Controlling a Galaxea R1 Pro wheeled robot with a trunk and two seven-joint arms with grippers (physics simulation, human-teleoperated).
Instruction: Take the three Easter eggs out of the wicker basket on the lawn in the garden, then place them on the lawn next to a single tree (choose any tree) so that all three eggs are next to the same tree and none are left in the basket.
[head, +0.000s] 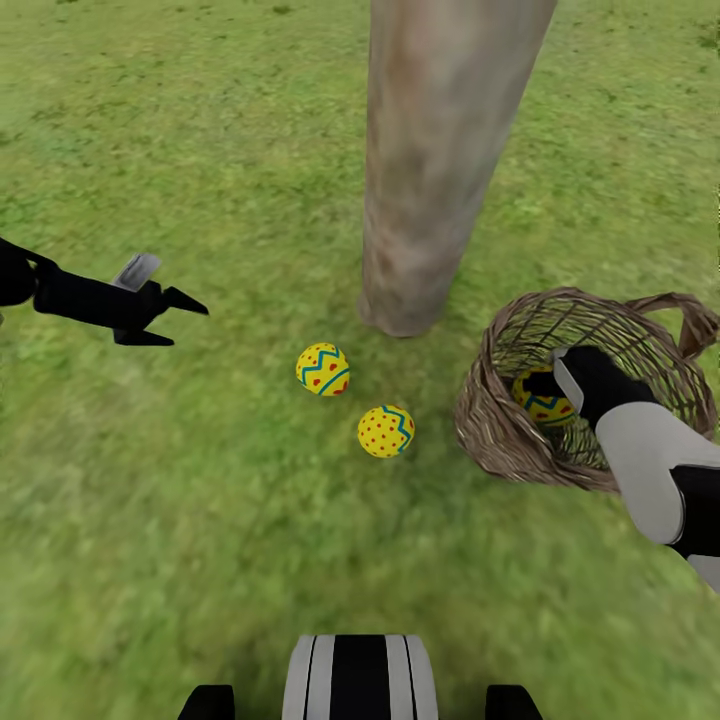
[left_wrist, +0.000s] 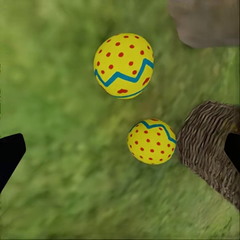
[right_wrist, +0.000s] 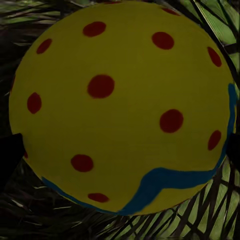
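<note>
Two Easter eggs lie on the lawn (head: 200, 520) near the foot of the tree (head: 440, 170): one egg (head: 322, 369) (left_wrist: 123, 65) and another (head: 386, 431) (left_wrist: 151, 141). The third egg (head: 541, 402) (right_wrist: 120, 105) sits inside the wicker basket (head: 500, 420), which lies tipped to the right of the trunk. My right gripper (head: 548, 385) reaches into the basket, open, with a dark fingertip (right_wrist: 10, 155) on each side of that egg. My left gripper (head: 175, 320) hangs open over the grass, left of the two eggs.
The basket's loop handle (head: 695, 315) sticks out at the far right. In the left wrist view the basket's woven wall (left_wrist: 207, 145) is close to the nearer egg. Grass stretches on all sides. My base (head: 360, 675) is at the bottom edge.
</note>
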